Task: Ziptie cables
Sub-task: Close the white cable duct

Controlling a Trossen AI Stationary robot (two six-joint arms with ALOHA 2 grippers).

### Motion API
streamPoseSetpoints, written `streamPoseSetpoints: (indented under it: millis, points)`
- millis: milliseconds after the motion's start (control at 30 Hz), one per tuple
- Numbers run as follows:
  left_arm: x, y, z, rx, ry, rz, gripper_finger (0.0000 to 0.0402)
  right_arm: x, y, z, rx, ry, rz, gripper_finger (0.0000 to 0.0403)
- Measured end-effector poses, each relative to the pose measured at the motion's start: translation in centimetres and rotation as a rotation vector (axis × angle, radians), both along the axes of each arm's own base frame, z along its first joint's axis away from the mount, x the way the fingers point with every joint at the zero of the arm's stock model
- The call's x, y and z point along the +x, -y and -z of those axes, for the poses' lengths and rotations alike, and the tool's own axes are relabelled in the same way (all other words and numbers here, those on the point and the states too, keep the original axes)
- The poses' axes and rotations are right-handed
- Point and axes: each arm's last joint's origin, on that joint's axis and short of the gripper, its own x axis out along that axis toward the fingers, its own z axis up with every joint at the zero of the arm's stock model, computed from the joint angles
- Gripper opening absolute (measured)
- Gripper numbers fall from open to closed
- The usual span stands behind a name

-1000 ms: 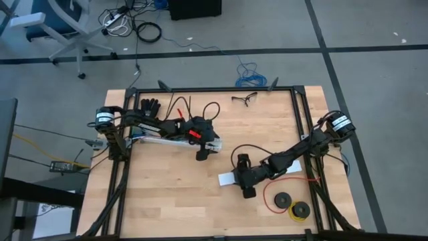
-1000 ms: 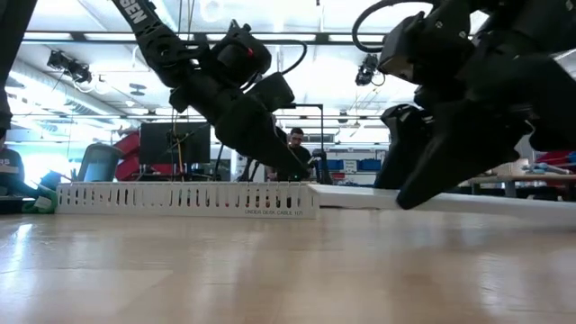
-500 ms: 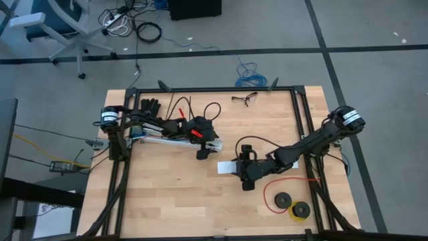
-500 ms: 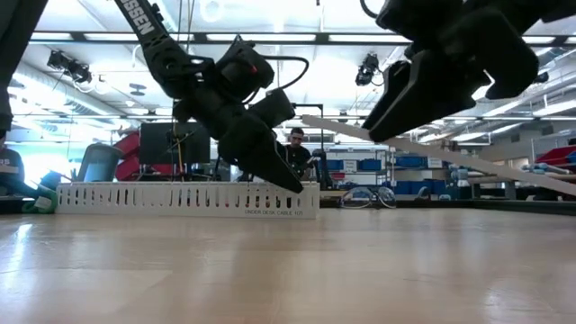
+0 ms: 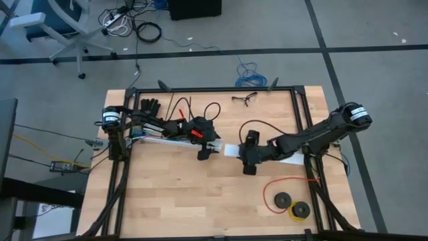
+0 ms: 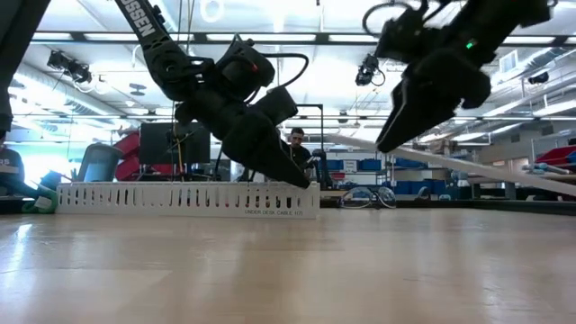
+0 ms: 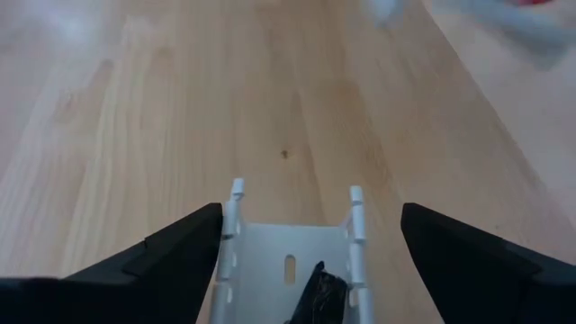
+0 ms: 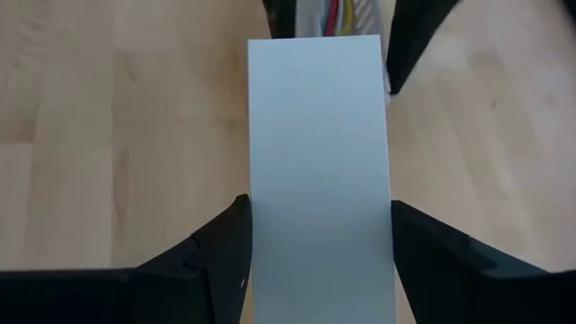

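Two grippers meet at the slotted channel

The left gripper (image 7: 306, 238), jaws spread, straddles the channel (image 7: 290, 261) end on the bench (image 5: 174, 187); the right gripper (image 8: 319, 243) pinches a flat white cover strip (image 8: 317, 171) (lifted), cables (image 8: 335, 16) just beyond its tip.

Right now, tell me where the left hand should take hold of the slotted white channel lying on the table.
Judging by its pose, grip the slotted channel across its width near the open end, coming down from above. Its two thin upright side walls run parallel, and the open left hand already straddles them. The right hand holds the flat white strip nearby, so keep clear of it.
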Motion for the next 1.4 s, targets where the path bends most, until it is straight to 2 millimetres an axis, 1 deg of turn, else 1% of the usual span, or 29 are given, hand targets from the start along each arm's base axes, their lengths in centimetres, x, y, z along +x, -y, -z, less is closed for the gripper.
streamPoseSetpoints:
  millis: [133, 267, 367, 567, 767, 900, 1133, 1200, 1400]
  points:
    - [0.1, 0.0, 0.2, -0.013, -0.002, -0.009, 0.0351, 0.3, 1.2, 0.5, 0.048, 0.024, 0.001, 0.0226]
    - [0.1, 0.0, 0.7, -0.016, -0.018, -0.011, 0.0351, 0.3, 1.7, 0.6, 0.062, 0.080, -0.015, 0.0225]
    - [0.1, 0.0, 1.0, -0.018, -0.027, -0.012, 0.0351, 0.4, 2.0, 0.9, 0.070, 0.068, -0.022, 0.0226]
    - [0.1, -0.1, 1.0, -0.013, -0.024, -0.017, 0.0351, 0.8, 3.1, 1.6, 0.104, 0.042, -0.013, 0.0225]
    - [0.0, -0.1, 1.2, -0.011, -0.048, -0.024, 0.0351, 1.7, 4.2, 2.3, 0.133, 0.059, -0.004, 0.0227]
    - [0.0, -0.1, 1.2, -0.009, -0.051, -0.027, 0.0351, 1.9, 4.6, 2.3, 0.136, 0.072, 0.006, 0.0227]
    - [0.0, -0.1, 1.2, -0.004, -0.047, -0.029, 0.0348, 1.9, 4.7, 2.0, 0.126, 0.089, -0.005, 0.0227]
    - [0.0, -0.1, 1.2, -0.004, -0.047, -0.029, 0.0335, 1.9, 4.7, 2.0, 0.125, 0.088, -0.005, 0.0227]
    - [0.0, -0.1, 1.2, -0.004, -0.045, -0.029, 0.0266, 1.9, 4.7, 2.1, 0.125, 0.082, -0.005, 0.0227]
